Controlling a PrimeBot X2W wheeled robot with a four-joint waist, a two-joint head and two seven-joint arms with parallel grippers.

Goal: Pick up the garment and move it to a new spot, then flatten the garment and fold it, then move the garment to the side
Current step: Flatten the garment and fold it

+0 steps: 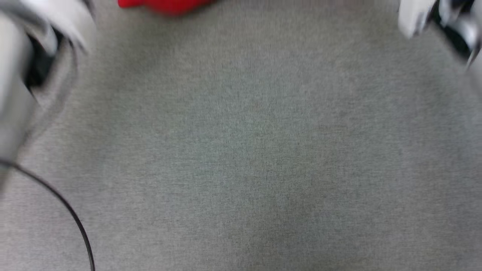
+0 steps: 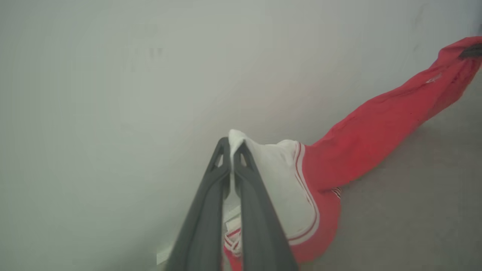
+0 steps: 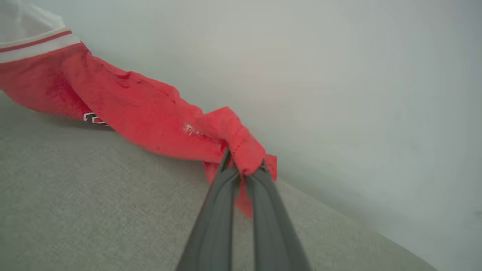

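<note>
grey, finely woven fabric covers the surface (image 1: 241,150), a broad flat stretch in the blurred head view. at its left edge stand a pale forearm (image 1: 15,75) and a thin black cable (image 1: 71,214) curving downward. the left tool (image 2: 231,145) is pinched tight on a white sleeve corner of the garment (image 2: 376,139), and a peak of white cloth pokes up between its long dark fingers. from there the soft jersey runs right: first the white sleeve with red-and-white stripe trim, then the red body drawn into a wrinkled band, hanging above the surface beside a plain pale wall (image 2: 113,75). at the far end the right tool (image 3: 244,165) is clamped on a bunched red corner. a second pale forearm (image 1: 414,15) sits at the upper right of the head view.
</note>
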